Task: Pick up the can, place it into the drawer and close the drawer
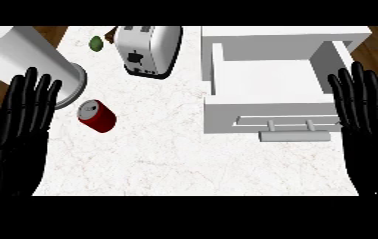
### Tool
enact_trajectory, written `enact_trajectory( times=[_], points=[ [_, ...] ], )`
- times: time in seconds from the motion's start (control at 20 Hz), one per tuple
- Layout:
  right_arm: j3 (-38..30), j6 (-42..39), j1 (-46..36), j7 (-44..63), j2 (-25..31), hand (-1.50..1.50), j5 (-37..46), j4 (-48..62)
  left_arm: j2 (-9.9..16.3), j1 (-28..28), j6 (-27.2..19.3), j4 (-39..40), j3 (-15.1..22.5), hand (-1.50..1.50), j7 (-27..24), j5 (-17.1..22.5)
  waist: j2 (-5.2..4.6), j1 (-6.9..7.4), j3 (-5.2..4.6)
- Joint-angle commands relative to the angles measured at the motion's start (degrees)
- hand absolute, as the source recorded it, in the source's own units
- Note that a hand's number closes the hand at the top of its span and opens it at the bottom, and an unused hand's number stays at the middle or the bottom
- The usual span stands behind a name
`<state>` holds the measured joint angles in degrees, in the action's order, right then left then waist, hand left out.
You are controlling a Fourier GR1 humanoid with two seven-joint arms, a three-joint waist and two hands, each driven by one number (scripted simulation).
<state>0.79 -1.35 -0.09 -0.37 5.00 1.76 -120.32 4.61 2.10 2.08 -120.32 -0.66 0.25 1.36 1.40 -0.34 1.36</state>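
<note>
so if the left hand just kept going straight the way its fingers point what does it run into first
Most likely the large white cylinder. The left hand is open, its fingers pointing up the view, and the fingertips already lie against that cylinder's lower edge. The red can sits off to its right, outside that line. Height is unclear from above.

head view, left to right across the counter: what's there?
left robot hand → red can → toaster → open white drawer → right robot hand
</note>
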Motion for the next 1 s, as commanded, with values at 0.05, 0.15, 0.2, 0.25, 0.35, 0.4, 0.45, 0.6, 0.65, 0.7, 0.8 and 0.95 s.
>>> enact_trajectory(
  times=[0.05, 0.15, 0.2, 0.25, 0.35, 0.4, 0.45, 0.6, 0.65, 0.7, 0.8, 0.95],
  points=[
    [0.5, 1.0, -0.2, 1.0, -1.5, -1.50, -0.5, -0.7, 6.4, -2.4, 9.5, 1.1, -6.2, -1.50, -0.8, 11.8, -1.36, 0.35, -1.41],
    [0.0, -0.9, -0.2, 2.5, -0.3, -1.50, -2.9, -1.5, 9.8, -7.4, 15.1, 8.3, -8.7, -1.50, -2.9, 17.7, -1.57, -0.53, -1.48],
    [-0.2, -0.9, -0.2, 0.6, -0.5, -1.50, -2.8, -0.3, 12.6, -7.9, 19.3, 9.6, -11.4, -1.50, -4.0, 22.8, -1.67, -0.36, -1.53],
    [1.4, -0.5, -0.9, 2.4, -1.4, -1.50, -2.4, 0.0, 12.8, -7.2, 23.0, 11.6, -9.3, -1.50, -5.3, 24.6, -1.75, -0.31, -1.59],
    [-4.5, 5.1, 4.0, 9.7, -1.7, -1.50, -0.5, 3.5, 16.2, -2.5, 19.9, 14.2, -8.2, -1.50, 5.8, 18.2, -2.01, -0.92, -1.43],
    [-4.1, 5.6, 4.9, 9.4, -2.6, -1.50, -0.6, 3.3, 19.3, -3.6, 23.1, 18.6, -11.4, -1.50, 4.6, 20.6, -2.04, -1.13, -1.49],
    [-4.2, 5.5, 6.3, 8.4, -2.5, -1.50, 0.1, 3.9, 21.6, -5.5, 24.8, 20.9, -14.0, -1.50, 5.6, 24.0, -1.86, -0.92, -1.43],
    [-6.4, 5.3, 6.2, 13.2, -0.8, -1.50, -1.6, 0.1, 26.3, -4.1, 30.1, 20.8, -17.6, -1.50, 9.7, 31.9, -1.31, 0.41, -1.39],
    [-7.5, 2.8, 10.1, 12.7, 0.1, -1.50, -4.4, -2.5, 26.2, -5.1, 32.3, 26.1, -18.1, -1.50, 5.3, 29.6, -1.37, -0.25, -1.40],
    [-9.5, 2.6, 9.2, 13.8, 0.9, -1.50, -6.2, -3.0, 27.0, -5.3, 31.2, 23.3, -18.2, -1.50, 10.5, 32.8, -1.31, 0.05, -1.36],
    [-14.2, -1.0, 12.1, 7.7, 3.0, -1.50, -9.2, -0.2, 27.8, -6.8, 31.6, 24.2, -19.7, -1.50, 10.4, 33.1, -1.34, 0.01, -1.33],
    [-12.5, -0.2, 15.0, 7.6, -0.4, -1.50, -8.8, -2.4, 30.2, -6.0, 36.0, 26.9, -22.9, -1.50, 10.9, 36.8, -1.34, 0.15, -1.35]
  ],
)
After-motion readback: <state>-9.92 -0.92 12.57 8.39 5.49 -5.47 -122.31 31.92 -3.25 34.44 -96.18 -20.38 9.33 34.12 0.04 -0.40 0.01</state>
